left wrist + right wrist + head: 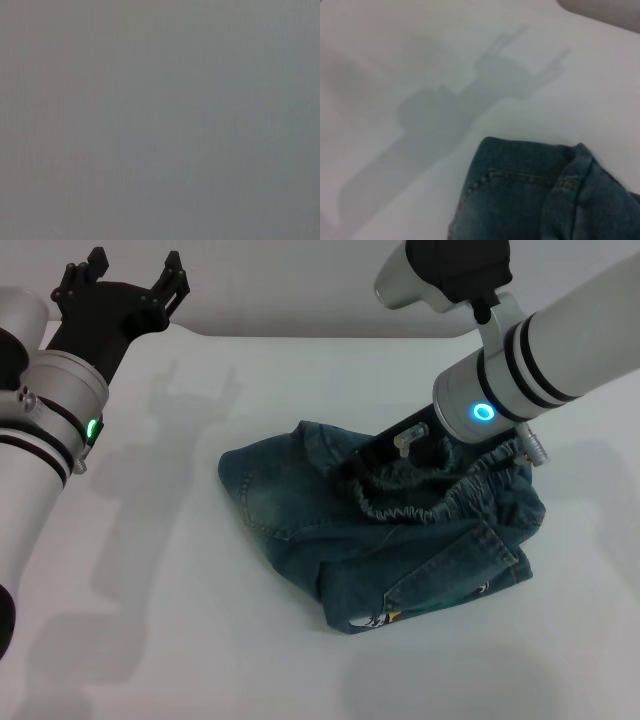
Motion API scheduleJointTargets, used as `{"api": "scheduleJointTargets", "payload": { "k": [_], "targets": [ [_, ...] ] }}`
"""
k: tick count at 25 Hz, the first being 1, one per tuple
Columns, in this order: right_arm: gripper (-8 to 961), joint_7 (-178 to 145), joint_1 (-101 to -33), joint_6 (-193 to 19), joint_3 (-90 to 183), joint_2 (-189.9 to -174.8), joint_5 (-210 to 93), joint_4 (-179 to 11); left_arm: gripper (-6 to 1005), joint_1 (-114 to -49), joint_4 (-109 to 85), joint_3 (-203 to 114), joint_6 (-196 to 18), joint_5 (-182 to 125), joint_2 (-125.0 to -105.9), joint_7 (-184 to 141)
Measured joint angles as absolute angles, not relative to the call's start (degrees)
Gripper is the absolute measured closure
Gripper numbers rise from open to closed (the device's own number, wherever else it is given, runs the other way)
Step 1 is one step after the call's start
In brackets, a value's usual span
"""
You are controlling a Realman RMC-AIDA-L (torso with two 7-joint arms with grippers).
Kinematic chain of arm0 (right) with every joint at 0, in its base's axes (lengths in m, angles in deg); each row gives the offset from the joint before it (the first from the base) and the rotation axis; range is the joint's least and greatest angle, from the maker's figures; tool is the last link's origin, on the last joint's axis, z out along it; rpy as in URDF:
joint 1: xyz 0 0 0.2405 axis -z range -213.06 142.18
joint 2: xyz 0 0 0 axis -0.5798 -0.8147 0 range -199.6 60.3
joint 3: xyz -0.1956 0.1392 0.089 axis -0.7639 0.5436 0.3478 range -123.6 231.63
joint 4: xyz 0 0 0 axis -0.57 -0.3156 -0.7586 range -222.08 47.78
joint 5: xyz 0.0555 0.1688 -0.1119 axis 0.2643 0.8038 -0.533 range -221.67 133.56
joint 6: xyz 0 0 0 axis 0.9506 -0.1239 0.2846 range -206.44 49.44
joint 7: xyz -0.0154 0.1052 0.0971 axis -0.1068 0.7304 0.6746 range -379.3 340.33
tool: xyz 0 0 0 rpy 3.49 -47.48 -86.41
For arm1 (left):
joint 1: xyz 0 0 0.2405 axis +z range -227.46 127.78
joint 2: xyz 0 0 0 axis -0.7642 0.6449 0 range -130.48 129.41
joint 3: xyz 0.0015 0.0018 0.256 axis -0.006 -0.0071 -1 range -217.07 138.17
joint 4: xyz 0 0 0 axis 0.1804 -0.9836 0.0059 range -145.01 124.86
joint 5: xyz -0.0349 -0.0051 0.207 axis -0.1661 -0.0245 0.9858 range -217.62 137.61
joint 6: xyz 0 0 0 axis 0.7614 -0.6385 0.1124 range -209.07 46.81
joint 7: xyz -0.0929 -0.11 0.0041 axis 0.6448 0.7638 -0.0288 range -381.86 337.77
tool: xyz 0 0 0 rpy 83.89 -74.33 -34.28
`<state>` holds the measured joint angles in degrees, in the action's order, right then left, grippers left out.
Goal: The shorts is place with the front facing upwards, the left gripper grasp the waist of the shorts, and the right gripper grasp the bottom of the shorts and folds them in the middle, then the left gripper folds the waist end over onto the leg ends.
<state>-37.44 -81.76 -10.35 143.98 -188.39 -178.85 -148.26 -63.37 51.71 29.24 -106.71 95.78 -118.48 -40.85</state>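
Observation:
The blue denim shorts (300,500) lie crumpled on the white table (150,620), right of the middle. Their gathered elastic waistband (440,504) curls up on the far right side, and a small printed patch shows at the near edge. My right gripper (368,461) reaches down from the upper right into the bunched fabric beside the waistband, where the denim hides its tip. In the right wrist view a seamed fold of the shorts (530,200) fills the lower part. My left gripper (133,278) is held open in the air at the far left, well away from the shorts.
The table's far edge (300,335) runs along the top of the head view, with a grey wall behind. Shadows of both arms fall on the tabletop. The left wrist view shows only a plain grey surface.

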Motion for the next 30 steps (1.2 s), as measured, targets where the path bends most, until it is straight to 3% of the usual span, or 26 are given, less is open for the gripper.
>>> {"api": "scheduleJointTargets", "payload": {
  "k": [4,17,30],
  "targets": [
    [509,-37.3,-81.4,-10.0,144.1,-188.31,-180.3,-149.5,150,-63.3,51.7,29.3,-106.7,95.8,-118.48,-40.9],
    [877,-39.0,-81.0,-9.9,144.6,-188.07,-181.5,-150.1,150,-63.8,51.1,29.5,-106.7,95.7,-118.48,-40.8],
    [879,-39.1,-79.9,-6.5,150.2,-187.59,-185.4,-154.1,150,-64.9,49.4,29.5,-106.7,95.7,-118.54,-40.8]
  ]
}}
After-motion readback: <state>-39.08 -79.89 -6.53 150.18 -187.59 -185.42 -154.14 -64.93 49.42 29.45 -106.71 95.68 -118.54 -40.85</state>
